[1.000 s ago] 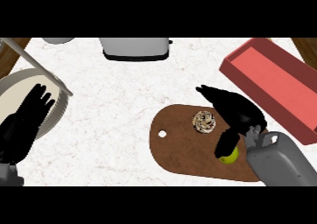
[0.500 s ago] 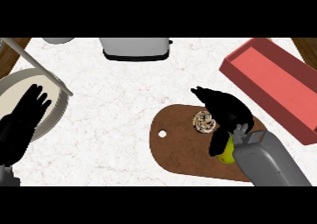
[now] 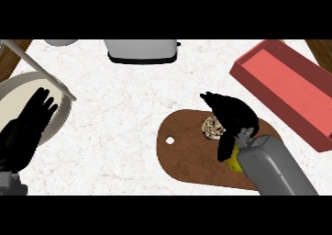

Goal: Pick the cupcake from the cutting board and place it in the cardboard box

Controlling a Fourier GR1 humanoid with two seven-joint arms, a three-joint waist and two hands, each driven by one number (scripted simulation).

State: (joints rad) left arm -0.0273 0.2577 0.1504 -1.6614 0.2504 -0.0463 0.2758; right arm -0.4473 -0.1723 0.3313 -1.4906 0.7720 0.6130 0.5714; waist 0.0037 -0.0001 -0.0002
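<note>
Nearest, the right hand (image 3: 231, 114) hangs over the brown cutting board (image 3: 189, 156), fingers curled down beside the cupcake (image 3: 213, 127), not clamped on it. The cupcake sits on the board's far end; a yellow fruit (image 3: 233, 161) peeks from under the forearm. At the left edge, the left hand (image 3: 33, 117) rests open over a round plate (image 3: 9, 94). Farther right lies the red box (image 3: 290, 87); farthest, a toaster (image 3: 141, 49) on the tabletop (image 3: 128, 110).

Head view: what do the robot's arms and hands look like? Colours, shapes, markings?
Both hands are black, with slim fingers: right hand, left hand. The right forearm is a smooth grey, boxy shell with rounded edges. No cables or markings show. The left forearm is barely visible at the lower edge.
</note>
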